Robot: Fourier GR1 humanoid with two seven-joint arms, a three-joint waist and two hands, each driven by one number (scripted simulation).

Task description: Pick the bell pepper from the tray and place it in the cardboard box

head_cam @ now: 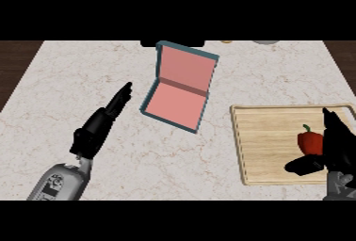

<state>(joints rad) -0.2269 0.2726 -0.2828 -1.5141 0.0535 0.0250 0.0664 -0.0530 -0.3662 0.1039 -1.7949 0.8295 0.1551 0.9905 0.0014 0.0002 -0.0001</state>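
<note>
1. Head view looked steeply down on a pale marble counter (83,84), with dark wood showing past its left and right edges.
2. A wooden tray (268,141) lay at the counter's right side, close to the near edge.
3. The red bell pepper (309,140) with its green stem sat on the right part of the tray, still inside its rim.
4. The right hand (334,148) stood over the tray's right edge, fingers reaching up alongside the pepper and thumb stretched out just below it; it touched or nearly touched the pepper, but I could not tell whether it had closed on it.
5. The cardboard box (179,87) lay open toward the counter's far edge, near the middle, with a teal outside and a pink inside, well apart from the tray's left rim.
6. The left hand (104,120) hung over the counter left of the box, fingers straight and relaxed, holding nothing.
</note>
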